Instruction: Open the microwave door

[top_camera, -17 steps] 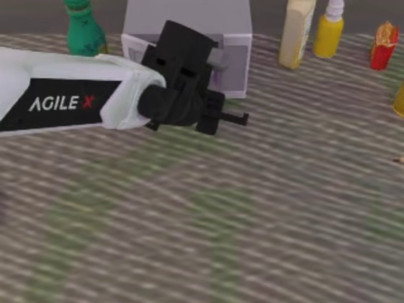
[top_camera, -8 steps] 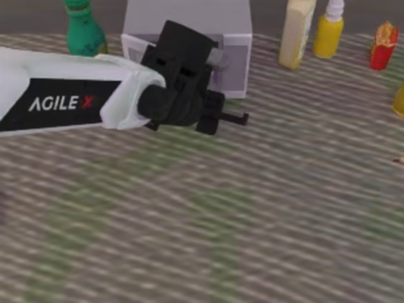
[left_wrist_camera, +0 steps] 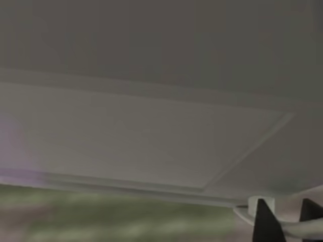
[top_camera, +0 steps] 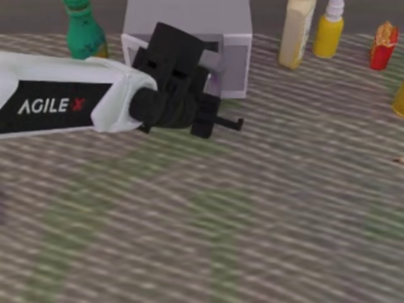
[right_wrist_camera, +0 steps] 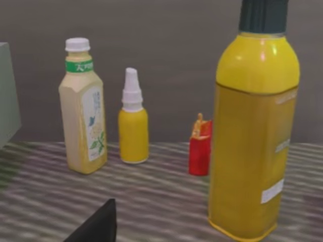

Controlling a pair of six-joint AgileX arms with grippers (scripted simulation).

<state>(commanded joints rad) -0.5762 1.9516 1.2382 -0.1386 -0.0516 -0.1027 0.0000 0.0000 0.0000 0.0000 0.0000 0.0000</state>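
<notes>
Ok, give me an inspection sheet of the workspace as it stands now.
Surface: striped table, bare at the front.
Job's things: microwave at the back; microwave door shut, lilac front showing.
Clutter: green bottle on the microwave's left; cream bottle, yellow squeeze bottle, red fries carton on its right; large yellow bottle in the right wrist view.
Grippers: left gripper at the microwave's front, fingers at the door's edge; right gripper only partly seen.
Cables: nothing seen.
Surroundings: plain dark backdrop.

The left arm's wrist hides most of the microwave door [top_camera: 134, 48].
</notes>
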